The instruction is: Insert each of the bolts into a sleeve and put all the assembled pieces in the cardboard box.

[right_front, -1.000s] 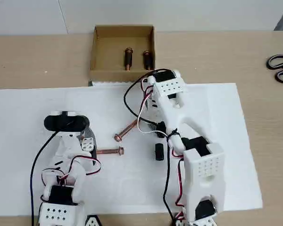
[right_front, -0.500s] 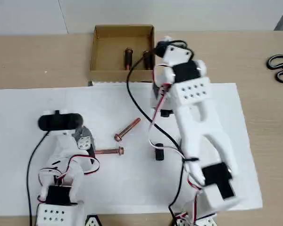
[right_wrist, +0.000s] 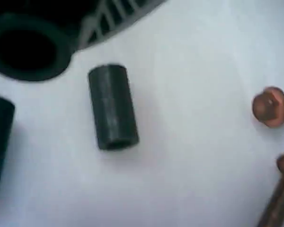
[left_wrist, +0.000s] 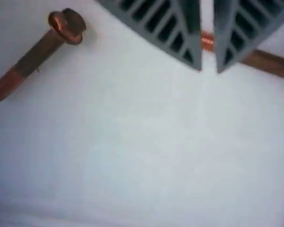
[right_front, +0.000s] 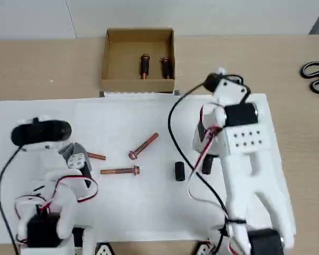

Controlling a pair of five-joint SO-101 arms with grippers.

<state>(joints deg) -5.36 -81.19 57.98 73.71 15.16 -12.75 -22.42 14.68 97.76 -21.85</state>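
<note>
Two assembled pieces (right_front: 144, 65) in the cardboard box (right_front: 140, 33) (three to go); left gripper (left_wrist: 208, 65) is empty, right gripper (right_wrist: 61, 29) pinches a sleeve (right_wrist: 23, 47).

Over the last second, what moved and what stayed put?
The right arm pulled back from the box to the paper beside the sleeve. The left arm drew off to its left, uncovering a bolt. The two other bolts, the sleeve and both pieces in the box stayed put.
</note>
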